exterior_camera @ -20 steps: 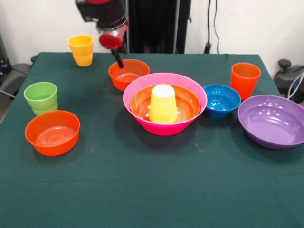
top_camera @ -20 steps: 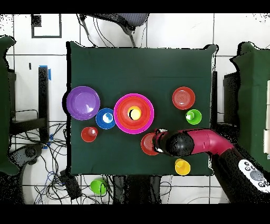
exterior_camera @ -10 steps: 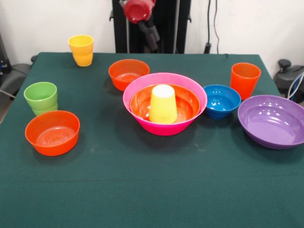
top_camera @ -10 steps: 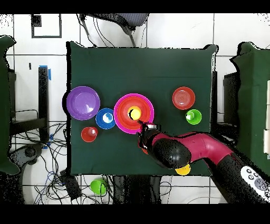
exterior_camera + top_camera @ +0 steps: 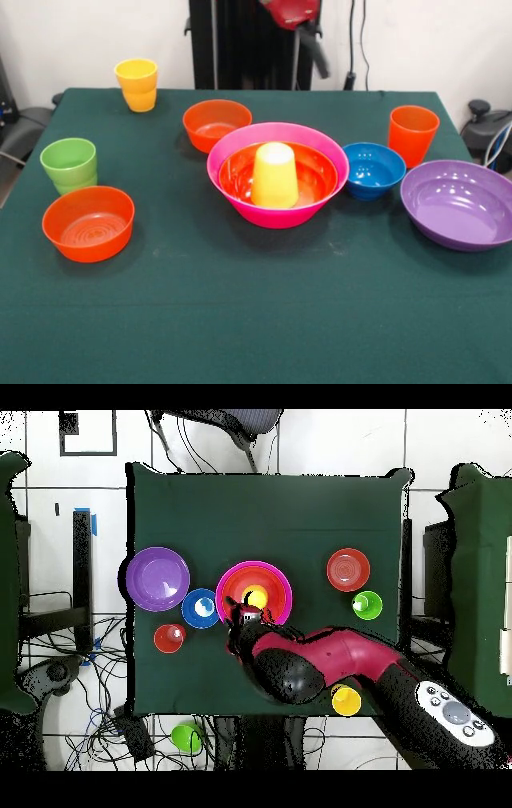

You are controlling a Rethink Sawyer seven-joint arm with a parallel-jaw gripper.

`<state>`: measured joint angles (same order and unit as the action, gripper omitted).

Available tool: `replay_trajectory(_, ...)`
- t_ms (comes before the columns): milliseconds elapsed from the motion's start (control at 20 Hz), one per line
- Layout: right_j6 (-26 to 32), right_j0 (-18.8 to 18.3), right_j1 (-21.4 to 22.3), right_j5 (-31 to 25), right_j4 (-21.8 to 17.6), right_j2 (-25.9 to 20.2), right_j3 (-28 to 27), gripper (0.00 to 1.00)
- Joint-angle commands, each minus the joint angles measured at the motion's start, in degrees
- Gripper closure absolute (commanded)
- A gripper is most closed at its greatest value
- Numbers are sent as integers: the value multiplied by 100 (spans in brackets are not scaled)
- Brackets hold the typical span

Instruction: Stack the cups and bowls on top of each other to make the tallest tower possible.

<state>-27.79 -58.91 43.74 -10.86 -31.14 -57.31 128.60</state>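
Hanging high above the pink bowl [image 5: 278, 186], the pincer [image 5: 316, 54]; grip empty, whether open or closed unclear

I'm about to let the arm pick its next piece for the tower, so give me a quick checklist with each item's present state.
1. Tower base steady: pink bowl flat on the table, large orange bowl nested inside, yellow cup upside down at its centre. Ok.
2. Hand clear of the pieces: raised high above the pink bowl. Ok.
3. Hand empty and open: empty, but cannot tell whether open.
4. Loose small bowls upright: blue bowl and both small orange bowls. Ok.
5. Purple bowl fully on the table: sits near the edge. Ok.
6. Tower finished: most pieces unstacked. Not ok.
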Motion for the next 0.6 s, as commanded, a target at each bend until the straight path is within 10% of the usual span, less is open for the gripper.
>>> replay_trajectory(50, -1604, 731, -277, 773, -86, 438, 92, 0)
replay_trajectory(600, -2119, 2705, -438, 1825, 216, 2339, -720, 0)
